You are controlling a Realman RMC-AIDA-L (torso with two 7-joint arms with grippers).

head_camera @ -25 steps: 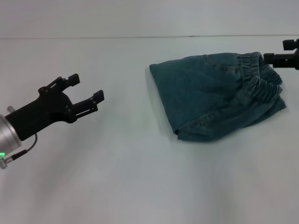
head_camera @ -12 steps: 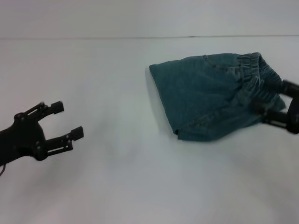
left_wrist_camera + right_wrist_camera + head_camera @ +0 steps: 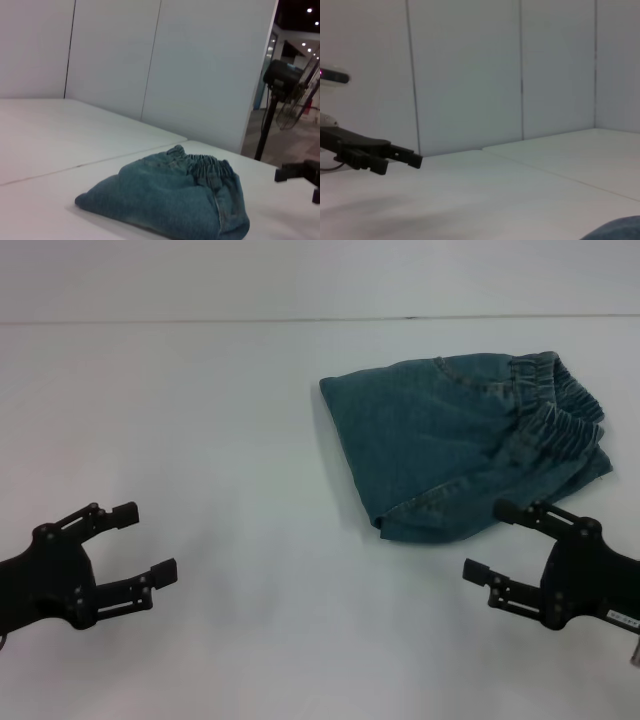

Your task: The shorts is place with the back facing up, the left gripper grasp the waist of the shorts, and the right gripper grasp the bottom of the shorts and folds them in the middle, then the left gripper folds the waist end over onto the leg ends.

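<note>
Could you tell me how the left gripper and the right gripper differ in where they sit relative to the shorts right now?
The right gripper sits close to the folded shorts, just beside their near edge; the left gripper is far off over bare table. The left gripper's fingertips point toward the right, the right gripper's toward the left. Both are open, low near the table's front edge, and holding nothing.

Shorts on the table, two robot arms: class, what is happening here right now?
A pair of denim shorts lies folded in a bundle on the white table. Neither arm is touching it. The left claw hangs open near the table's front left, well clear of the fabric. The right claw is open too, just in front of the shorts' near edge.
</note>
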